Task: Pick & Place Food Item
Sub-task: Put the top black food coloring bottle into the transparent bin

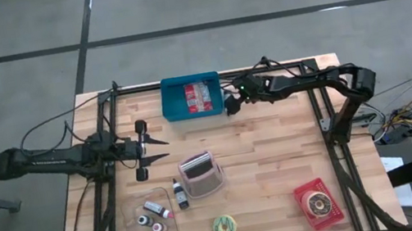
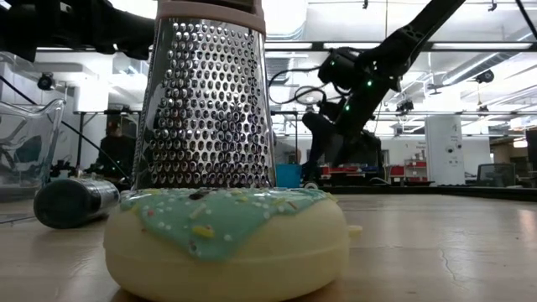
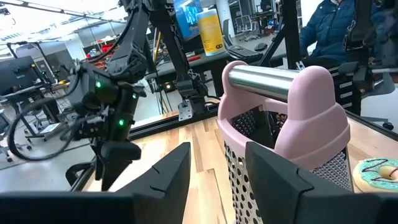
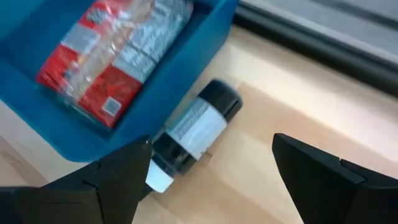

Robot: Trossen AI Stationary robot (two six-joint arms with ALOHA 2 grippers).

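A dark bottle with a white label [image 4: 196, 134] lies on its side on the wooden table, against the right end wall of a blue bin [image 1: 191, 97]. A red and white food packet [image 4: 115, 46] lies in the bin. My right gripper [image 4: 211, 180] hovers above the bottle, slanting down and open, one finger on either side of it and touching nothing; in the high view it [image 1: 235, 101] is at the bin's right end. My left gripper [image 1: 155, 147] waits level and open at the table's left, pointing at a pink-topped metal grater [image 3: 280, 124].
The grater [image 1: 200, 174] stands mid-table with a small dark bottle [image 1: 179, 193] beside it. A clear container [image 1: 155, 223] with little jars sits near left. A green-iced doughnut [image 1: 224, 227] lies at the near edge and a red tray [image 1: 318, 204] with a doughnut near right. A person [image 3: 329, 31] sits beyond the table.
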